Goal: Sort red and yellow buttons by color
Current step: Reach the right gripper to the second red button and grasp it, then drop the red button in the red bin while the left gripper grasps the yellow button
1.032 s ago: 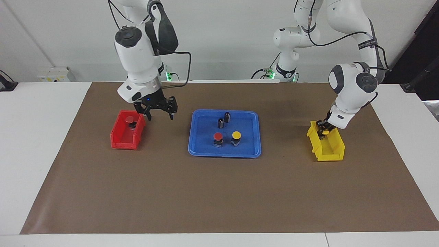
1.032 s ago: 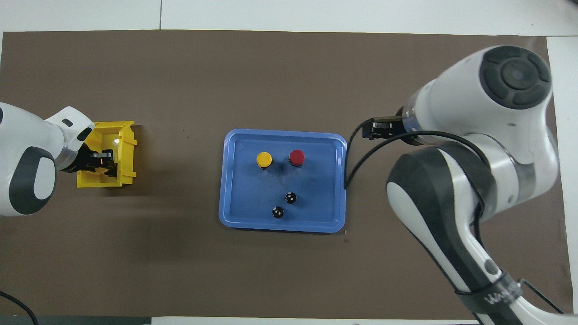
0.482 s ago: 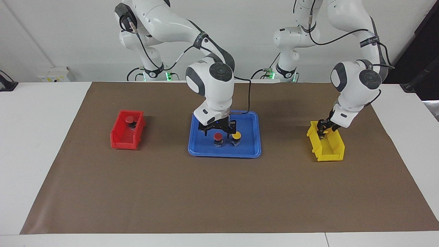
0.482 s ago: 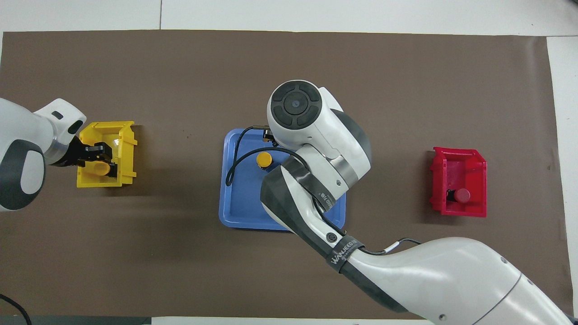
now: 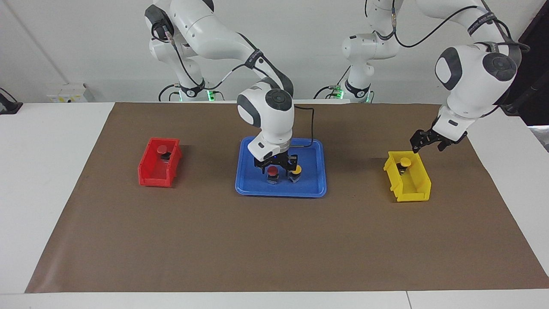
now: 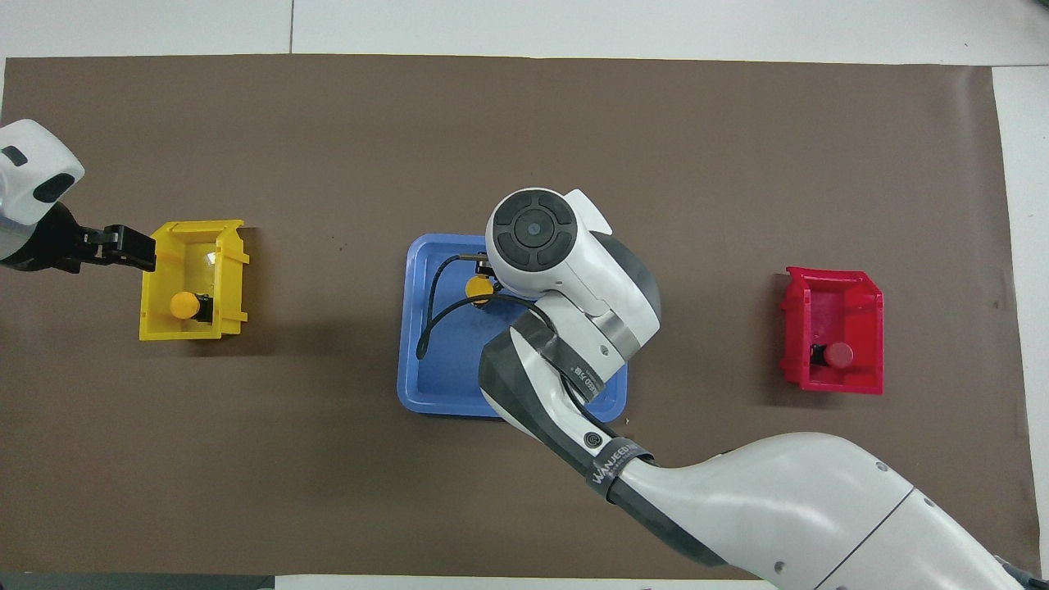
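Left end effector: raised over the yellow bin's robot-side rim, fingers spread wide, holding nothing.
Right end effector: above the blue tray, fingers coming down over a red button; grip cannot be told.
Yellow buttons: one in the yellow bin, one on the tray beside the red.
Red bin: toward the right arm's end of the surface, holds the other red button.
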